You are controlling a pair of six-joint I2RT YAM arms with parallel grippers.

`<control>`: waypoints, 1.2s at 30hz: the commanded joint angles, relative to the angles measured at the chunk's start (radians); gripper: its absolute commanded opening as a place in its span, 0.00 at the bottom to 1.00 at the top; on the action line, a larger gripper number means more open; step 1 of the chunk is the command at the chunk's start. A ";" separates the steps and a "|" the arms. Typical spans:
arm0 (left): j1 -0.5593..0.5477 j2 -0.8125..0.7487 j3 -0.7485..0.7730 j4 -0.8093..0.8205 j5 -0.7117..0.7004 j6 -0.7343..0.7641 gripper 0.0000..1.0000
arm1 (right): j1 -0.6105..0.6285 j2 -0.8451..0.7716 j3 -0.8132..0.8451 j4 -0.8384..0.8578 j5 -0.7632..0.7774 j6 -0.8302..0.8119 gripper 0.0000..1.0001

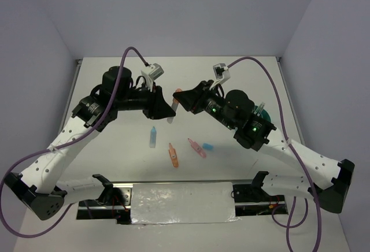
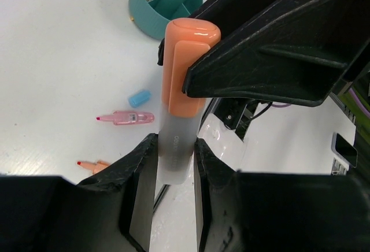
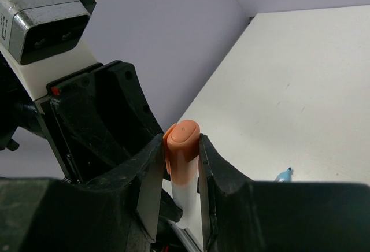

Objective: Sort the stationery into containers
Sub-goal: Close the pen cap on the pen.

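Between the fingers of the left gripper (image 2: 175, 143), drawn in narrow and clamped on it, the frosted white barrel of an orange-capped highlighter (image 2: 180, 84), rising straight out of the grip in the left wrist view. At the far end, pinched by the right gripper (image 3: 181, 148), jaws likewise narrow, one pad against each side of the orange cap. Held so by both grippers at once, up off the table (image 1: 127, 159), about mid-table between the two wrists. Farther out, lying flat nearer the arm bases and well apart from either grip: a light blue tube (image 1: 152, 136), an orange highlighter (image 1: 172, 155), a pink highlighter (image 1: 196, 147) and, just beside the pink one, a small blue piece (image 1: 207, 147). Off to the right, largely hidden behind the right arm from above, the teal cup (image 2: 151, 16), dividers showing inside, a pale item and a yellow one standing in its compartments.
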 commanded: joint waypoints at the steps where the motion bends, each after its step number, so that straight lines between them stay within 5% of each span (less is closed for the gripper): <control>1: 0.090 -0.008 0.130 0.468 -0.171 0.032 0.00 | 0.091 0.043 -0.075 -0.281 -0.334 0.069 0.00; 9: 0.106 -0.013 0.126 0.439 -0.147 0.073 0.00 | 0.092 0.098 0.006 -0.363 -0.348 0.048 0.00; 27: 0.185 0.090 0.275 0.494 -0.021 0.009 0.00 | 0.178 0.150 -0.130 -0.255 -0.380 0.129 0.00; 36: 0.187 -0.005 0.126 0.493 -0.025 -0.005 0.00 | 0.140 0.052 0.006 -0.279 -0.215 0.117 0.00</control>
